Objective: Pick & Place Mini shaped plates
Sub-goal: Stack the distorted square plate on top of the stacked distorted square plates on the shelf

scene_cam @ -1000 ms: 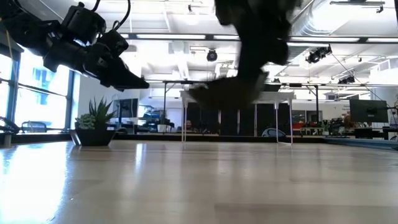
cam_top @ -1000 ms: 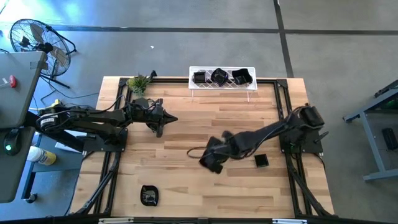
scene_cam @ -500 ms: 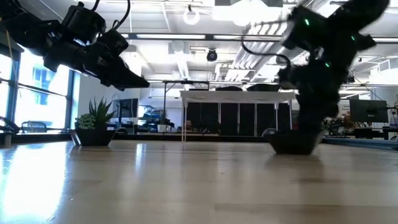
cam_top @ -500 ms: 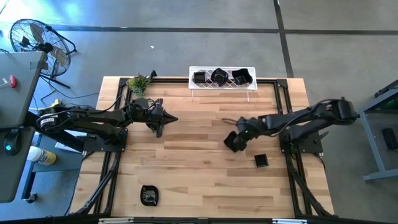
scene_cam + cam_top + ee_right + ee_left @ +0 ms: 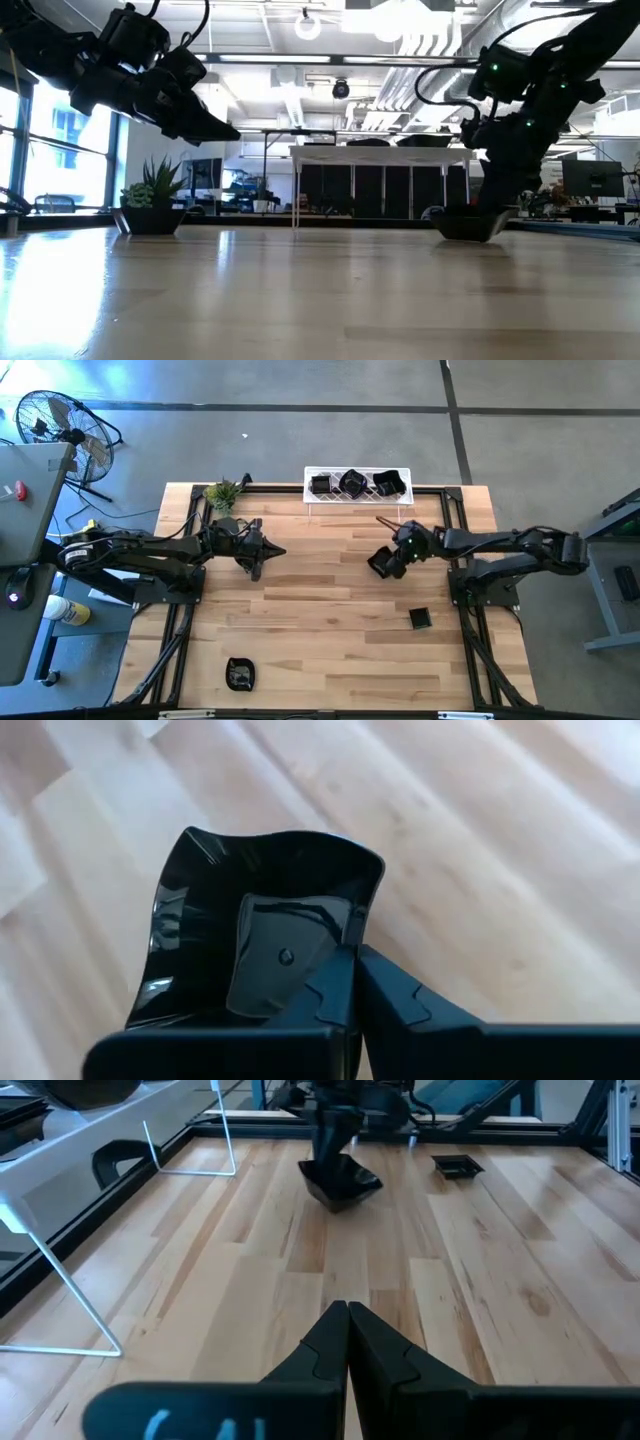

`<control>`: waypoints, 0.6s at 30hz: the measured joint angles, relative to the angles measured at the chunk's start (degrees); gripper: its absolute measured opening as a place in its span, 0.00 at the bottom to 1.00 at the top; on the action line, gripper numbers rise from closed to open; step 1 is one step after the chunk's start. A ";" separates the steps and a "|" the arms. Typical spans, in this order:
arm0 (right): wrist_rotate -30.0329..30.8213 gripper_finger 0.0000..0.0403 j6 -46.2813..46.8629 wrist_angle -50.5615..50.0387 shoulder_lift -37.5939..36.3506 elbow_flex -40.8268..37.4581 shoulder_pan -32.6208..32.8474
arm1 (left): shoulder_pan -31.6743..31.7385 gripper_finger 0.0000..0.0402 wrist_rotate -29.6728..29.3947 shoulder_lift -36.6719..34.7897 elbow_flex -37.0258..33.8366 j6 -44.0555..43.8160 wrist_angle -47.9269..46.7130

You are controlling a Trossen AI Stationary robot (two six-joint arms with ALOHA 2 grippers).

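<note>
**Holding a wavy plate just short of the rack**

Clamped shut on the rim of a glossy black wavy-edged mini plate (image 5: 255, 930), the right gripper (image 5: 385, 560) is seen right of the table's centre, a little nearer than the white lattice wire rack (image 5: 358, 497) at the far edge. In the low view the plate (image 5: 468, 224) appears at or just above the light wooden slatted tabletop (image 5: 320, 630); contact cannot be told. In the right wrist view the fingertips (image 5: 335, 975) are pinched together over the plate's edge.

Three more small glossy black dishes (image 5: 354, 483) are noted on the rack. A small square black dish (image 5: 420, 619) lies on the wood to the near right, well apart from the gripper. Another black dish (image 5: 239, 674) lies at the near left.

The left gripper (image 5: 275, 552) is held shut and empty above the far-left wood, near the small green potted plant (image 5: 222, 493).
</note>
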 joint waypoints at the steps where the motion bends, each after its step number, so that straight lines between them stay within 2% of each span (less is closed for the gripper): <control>1: 0.09 0.02 -0.98 0.16 0.00 0.00 -0.63 | 0.00 0.00 0.00 0.00 0.00 0.00 0.00; 5: 2.72 0.05 -2.05 0.39 0.00 0.00 -1.53 | 0.00 0.00 -0.02 0.00 0.00 -0.24 0.00; 10: 6.10 0.17 -1.77 -1.88 0.02 1.78 -1.33 | 0.00 0.00 -0.57 0.00 0.76 -0.63 0.40; 15: 7.68 0.29 -1.30 -10.48 -0.11 9.63 -0.17 | 0.00 0.00 -4.77 0.00 0.76 -2.18 3.22; 18: 7.69 0.32 1.46 -16.06 -0.11 15.25 2.82 | 0.00 0.00 -5.55 0.20 0.76 -2.99 3.49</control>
